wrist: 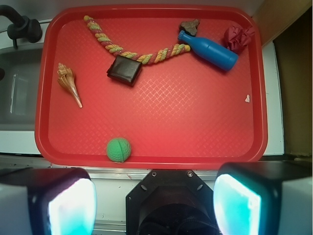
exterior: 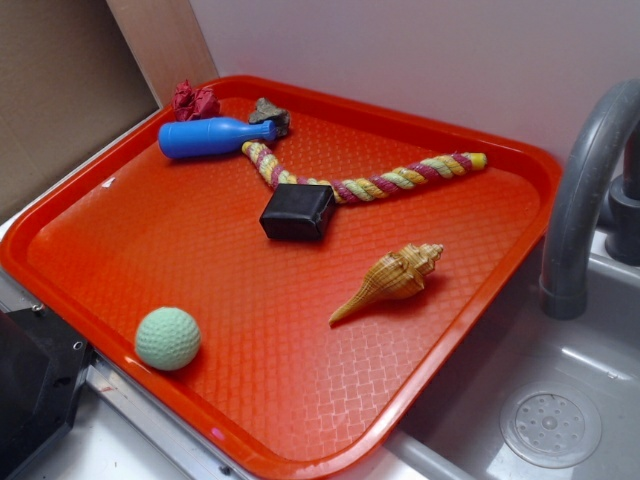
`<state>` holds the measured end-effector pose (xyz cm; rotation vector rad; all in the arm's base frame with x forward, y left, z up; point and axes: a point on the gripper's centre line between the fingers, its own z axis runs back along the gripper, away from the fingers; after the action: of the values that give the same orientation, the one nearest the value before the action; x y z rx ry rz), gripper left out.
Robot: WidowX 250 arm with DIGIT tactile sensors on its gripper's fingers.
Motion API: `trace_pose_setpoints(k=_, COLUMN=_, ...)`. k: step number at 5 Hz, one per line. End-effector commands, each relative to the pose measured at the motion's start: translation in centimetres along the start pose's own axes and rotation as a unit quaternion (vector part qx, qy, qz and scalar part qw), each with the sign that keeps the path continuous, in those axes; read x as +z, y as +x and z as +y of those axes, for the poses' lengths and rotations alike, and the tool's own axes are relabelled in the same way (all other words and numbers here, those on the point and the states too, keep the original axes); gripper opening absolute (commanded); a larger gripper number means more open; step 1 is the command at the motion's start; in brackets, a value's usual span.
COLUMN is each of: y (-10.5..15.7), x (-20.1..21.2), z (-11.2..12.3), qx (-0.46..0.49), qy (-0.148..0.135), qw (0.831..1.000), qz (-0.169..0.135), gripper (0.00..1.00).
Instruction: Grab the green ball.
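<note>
My pincer [wrist: 155,205] is spread wide with nothing in it, the two pads [wrist: 73,208] glowing at the bottom corners of the wrist view, hanging above the tray's near edge. So the grab hasn't really started: I'd say all of it is left, meaning line up, come down, and close.

The green ball [wrist: 119,149] sits on the red tray [wrist: 264,98] right by its near rim, untouched and with clear room around it. Everything else is well away from the ball, toward the far side of the tray: the black box [wrist: 124,69] touching the braided rope [wrist: 132,54], the blue bottle [wrist: 209,50], a crumpled red thing [wrist: 238,37] and a dark lump [wrist: 189,25] just past the bottle, and the seashell [wrist: 68,83] off on the sink side.

Hard to read: the pads are cut off by the frame, and in the side view the arm doesn't show, only a dark block at the corner near the ball. My pads are well above the height of the ball.
</note>
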<state>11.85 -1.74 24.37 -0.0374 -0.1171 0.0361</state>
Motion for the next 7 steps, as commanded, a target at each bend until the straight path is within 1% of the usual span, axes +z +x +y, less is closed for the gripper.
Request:
trace_pose_setpoints(k=1, y=0.0, x=0.0, z=0.0, qx=0.000, qy=0.000, qw=1.000, qz=0.000, gripper=1.00)
trace_pose_setpoints(k=2, y=-1.1, x=-5.0, z=-1.4, qx=0.011, qy=-0.030, qw=0.999, qz=-0.021, gripper=1.00)
trace_pose_setpoints(k=3, y=-1.8, x=-9.9, z=-2.6, qx=0.004, qy=-0.041, qw=0.999, qz=-0.006, gripper=1.00)
trace_pose_setpoints(k=4, y=-2.6, x=-14.9, z=-3.9, qx=-0.020, qy=-0.064, qw=0.998, qz=0.011, gripper=1.00)
trace_pose_setpoints(k=5, y=-2.1, x=-16.1, z=-4.8, qx=-0.042, qy=-0.062, qw=0.997, qz=0.005, gripper=1.00)
trace_pose_setpoints(k=6, y=-1.7, x=-17.4, z=-5.1, qx=-0.038, qy=-0.070, qw=0.997, qz=0.001, gripper=1.00)
trace_pose_setpoints(k=7, y=-1.3, x=-19.1, z=-7.1, qx=-0.070, qy=-0.092, qw=0.993, qz=0.000, gripper=1.00)
